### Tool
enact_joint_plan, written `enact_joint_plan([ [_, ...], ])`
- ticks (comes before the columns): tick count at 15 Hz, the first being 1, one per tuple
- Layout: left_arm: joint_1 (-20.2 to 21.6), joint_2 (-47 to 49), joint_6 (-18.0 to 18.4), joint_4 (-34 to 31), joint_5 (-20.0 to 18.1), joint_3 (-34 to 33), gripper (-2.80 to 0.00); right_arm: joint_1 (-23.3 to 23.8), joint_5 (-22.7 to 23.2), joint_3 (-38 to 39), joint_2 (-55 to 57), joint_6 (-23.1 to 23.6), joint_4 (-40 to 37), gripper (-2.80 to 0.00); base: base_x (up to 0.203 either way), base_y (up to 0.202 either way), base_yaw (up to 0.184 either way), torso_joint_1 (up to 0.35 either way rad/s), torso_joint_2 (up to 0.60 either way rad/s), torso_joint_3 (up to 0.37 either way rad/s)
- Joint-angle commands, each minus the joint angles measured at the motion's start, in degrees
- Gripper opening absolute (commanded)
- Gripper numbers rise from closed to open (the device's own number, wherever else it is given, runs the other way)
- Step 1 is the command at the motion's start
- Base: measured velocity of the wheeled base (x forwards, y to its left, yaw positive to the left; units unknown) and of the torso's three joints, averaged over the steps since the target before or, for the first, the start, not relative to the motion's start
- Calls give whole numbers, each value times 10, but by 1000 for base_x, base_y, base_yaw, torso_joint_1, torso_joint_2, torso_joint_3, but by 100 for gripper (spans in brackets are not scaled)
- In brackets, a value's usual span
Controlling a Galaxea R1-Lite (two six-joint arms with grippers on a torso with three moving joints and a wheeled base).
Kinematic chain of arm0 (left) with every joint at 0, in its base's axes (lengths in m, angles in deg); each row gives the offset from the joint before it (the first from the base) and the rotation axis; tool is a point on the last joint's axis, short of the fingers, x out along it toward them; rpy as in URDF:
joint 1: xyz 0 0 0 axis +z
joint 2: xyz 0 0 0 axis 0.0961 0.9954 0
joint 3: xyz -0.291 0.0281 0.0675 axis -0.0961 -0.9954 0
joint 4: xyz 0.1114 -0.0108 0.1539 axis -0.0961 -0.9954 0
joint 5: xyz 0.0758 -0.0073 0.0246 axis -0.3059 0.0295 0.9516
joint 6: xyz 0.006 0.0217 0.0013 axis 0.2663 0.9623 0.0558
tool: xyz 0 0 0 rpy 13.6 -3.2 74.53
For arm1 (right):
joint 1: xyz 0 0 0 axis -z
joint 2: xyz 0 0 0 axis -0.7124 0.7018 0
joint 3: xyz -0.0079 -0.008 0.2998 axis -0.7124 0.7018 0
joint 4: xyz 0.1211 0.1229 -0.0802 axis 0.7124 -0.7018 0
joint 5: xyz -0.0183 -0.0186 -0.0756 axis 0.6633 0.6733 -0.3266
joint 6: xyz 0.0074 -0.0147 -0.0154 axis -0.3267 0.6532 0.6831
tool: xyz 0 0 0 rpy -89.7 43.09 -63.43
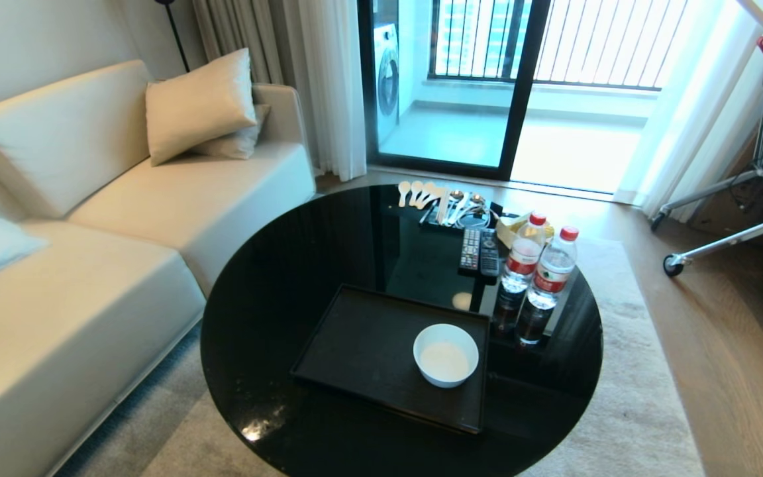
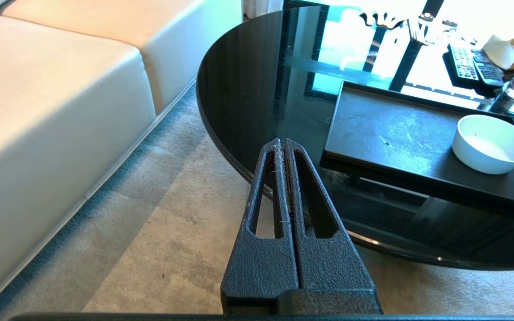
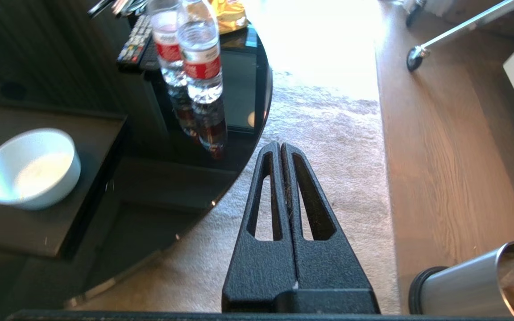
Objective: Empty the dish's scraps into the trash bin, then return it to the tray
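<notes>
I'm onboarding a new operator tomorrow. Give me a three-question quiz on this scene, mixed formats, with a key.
1. True or false: the dish sits on the tray.
2. Multiple choice: the two water bottles stand A) on the sofa, B) on the round table beside the tray, C) inside the trash bin.
3. Fill in: the jaws of the right gripper are ____.

Key: 1 true; 2 B; 3 shut.
</notes>
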Motion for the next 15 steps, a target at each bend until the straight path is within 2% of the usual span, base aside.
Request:
enact_joint_plan([
  [1, 0, 0, -1, 0, 0, 0, -280, 4, 27, 10, -186, 28, -136, -280, 0, 0, 0, 0, 0, 0],
  [4, 0, 0, -1, 0, 0, 0, -280, 29, 133, 14, -317, 74, -321, -280, 0, 0, 0, 0, 0, 0],
  [5, 0, 0, 0, 0, 0, 0, -280, 36, 158, 16, -332, 82, -352, -280, 0, 0, 0, 0, 0, 0],
  [11, 0, 0, 0, 0, 0, 0, -280, 31, 160, 16, -437, 79, -351, -280, 0, 0, 0, 0, 0, 0],
  [15, 0, 0, 0, 0, 0, 0, -280, 30, 159, 16, -437, 74, -351, -280, 0, 0, 0, 0, 0, 0],
])
